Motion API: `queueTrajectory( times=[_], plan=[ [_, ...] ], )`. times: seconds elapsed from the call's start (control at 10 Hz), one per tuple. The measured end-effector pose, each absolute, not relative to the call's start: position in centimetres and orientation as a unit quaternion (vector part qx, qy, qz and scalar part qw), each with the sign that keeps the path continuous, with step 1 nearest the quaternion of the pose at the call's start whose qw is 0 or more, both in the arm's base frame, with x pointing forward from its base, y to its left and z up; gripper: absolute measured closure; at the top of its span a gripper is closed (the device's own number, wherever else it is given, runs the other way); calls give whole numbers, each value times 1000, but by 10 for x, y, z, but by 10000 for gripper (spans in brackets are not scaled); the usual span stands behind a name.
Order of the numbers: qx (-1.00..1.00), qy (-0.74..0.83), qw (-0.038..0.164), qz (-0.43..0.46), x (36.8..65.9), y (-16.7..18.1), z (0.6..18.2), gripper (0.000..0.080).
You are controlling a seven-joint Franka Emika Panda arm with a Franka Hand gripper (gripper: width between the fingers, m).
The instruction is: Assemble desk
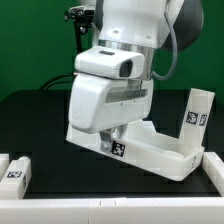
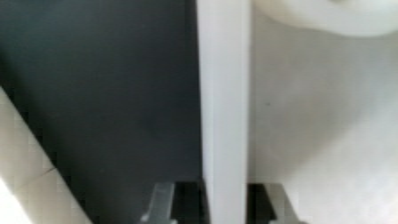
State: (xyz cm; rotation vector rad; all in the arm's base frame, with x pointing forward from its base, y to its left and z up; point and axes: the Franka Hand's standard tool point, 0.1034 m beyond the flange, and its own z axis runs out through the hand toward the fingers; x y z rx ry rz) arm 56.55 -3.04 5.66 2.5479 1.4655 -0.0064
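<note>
The white desk tabletop (image 1: 165, 150) is held above the black table, rim up, with a tag on its near edge (image 1: 118, 150). My gripper (image 1: 113, 138) is down at the tabletop's near edge in the exterior view's middle, mostly hidden by the arm's hand. In the wrist view the tabletop's rim (image 2: 222, 110) runs straight between my gripper (image 2: 219, 206). One of the fingers (image 2: 160, 207) is on each side, with dark pads against the rim. One white leg (image 1: 197, 110) stands upright at the exterior view's right. One more leg lies at the front left.
A white part (image 1: 213, 166) lies at the front right edge. A black camera stand (image 1: 80, 28) rises behind the arm. In the wrist view, a round white shape (image 2: 329, 15) sits on the tabletop's inner face.
</note>
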Motion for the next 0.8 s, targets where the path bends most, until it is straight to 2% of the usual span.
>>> queueTrajectory(
  times=[0.2, 0.5, 0.6, 0.8],
  plan=[
    [824, 556, 108, -12, 567, -34, 57, 742],
    [694, 709, 125, 1, 596, -8, 64, 742],
    [672, 727, 138, 7, 595, -9, 60, 742],
    [649, 748, 138, -8, 591, -16, 58, 742]
  ],
)
